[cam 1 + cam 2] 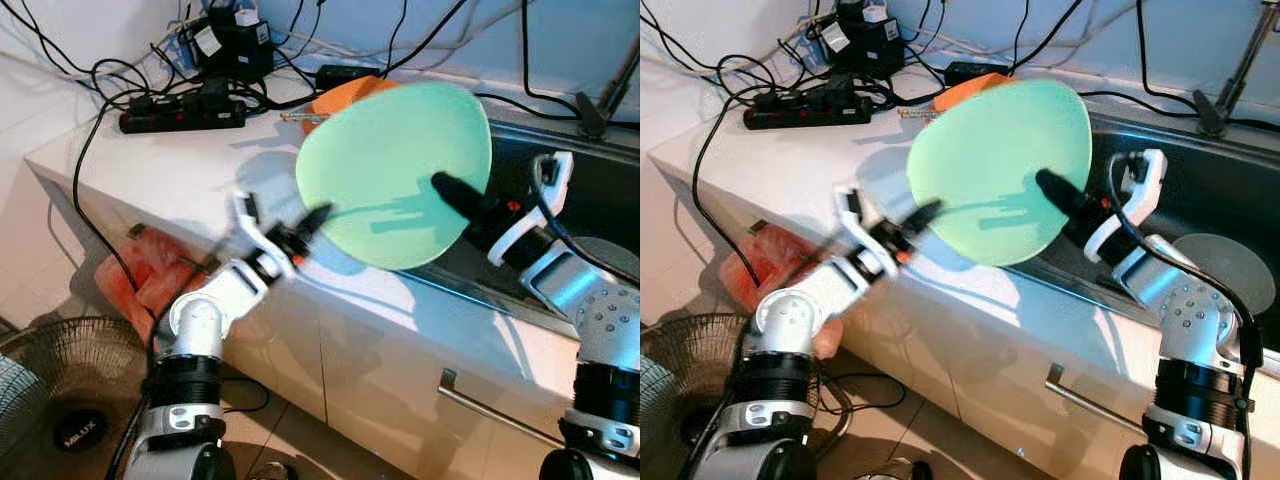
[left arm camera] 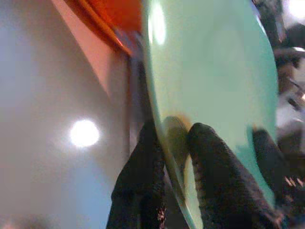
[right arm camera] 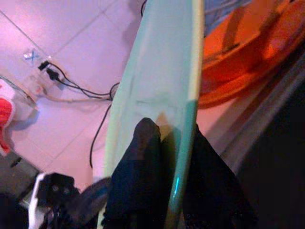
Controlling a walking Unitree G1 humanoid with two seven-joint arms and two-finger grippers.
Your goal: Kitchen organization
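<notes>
Two silver arms with rounded joint housings, dimpled with small dark screw holes on the right one. Black ribbed cuffs below each elbow, ringed by a silver band with bolts. Left gripper [image 1: 318,216] and right gripper [image 1: 440,185] each ending in two long black fingers [image 2: 217,176] of rough, matte texture. White curved bracket just behind the right fingers, with a small red spot and a black cable looping back along the forearm. White block behind the left fingers.

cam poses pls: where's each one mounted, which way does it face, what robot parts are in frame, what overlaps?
Left eye: head, forward-down; green plate, left gripper, right gripper, both arms.
Right eye: same scene, shifted.
Left wrist: along its fingers, open around plate rim.
Right wrist: along its fingers, on opposite rim.
Shared: plate, orange dish.
</notes>
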